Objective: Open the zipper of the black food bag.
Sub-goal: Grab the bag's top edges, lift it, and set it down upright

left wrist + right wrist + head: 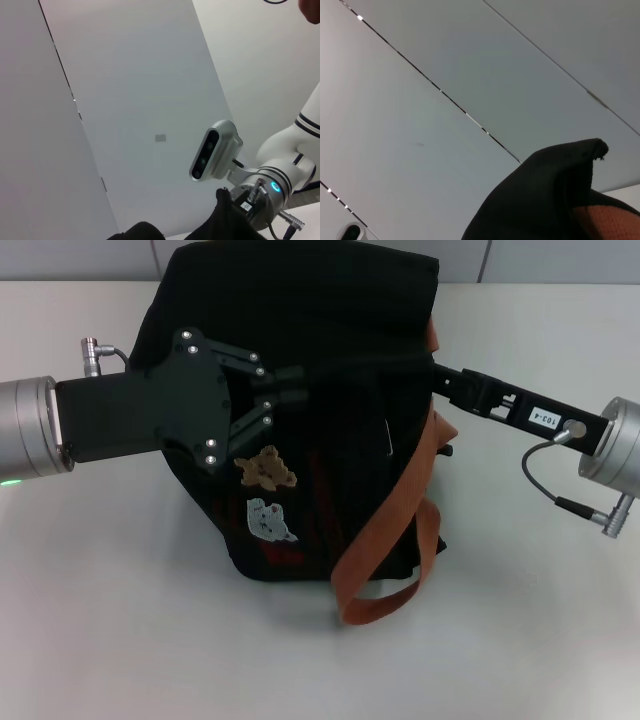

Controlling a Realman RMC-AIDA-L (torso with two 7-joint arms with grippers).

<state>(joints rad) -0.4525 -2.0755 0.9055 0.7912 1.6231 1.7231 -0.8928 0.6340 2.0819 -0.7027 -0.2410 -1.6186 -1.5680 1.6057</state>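
Black food bag (300,390) fabric meets both grippers; left jaws are nearly shut, right jaws' state cannot be told.

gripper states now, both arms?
Left gripper: on the black bag's top, fingers look shut, cannot tell on what.
Right gripper: at the bag's top near the orange strap, cannot tell.

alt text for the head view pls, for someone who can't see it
A black food bag sits on a white table, both arms reaching in over its top from either side. The left pincer and right pincer are apart near the top edge. One orange-brown strap loops down the front.
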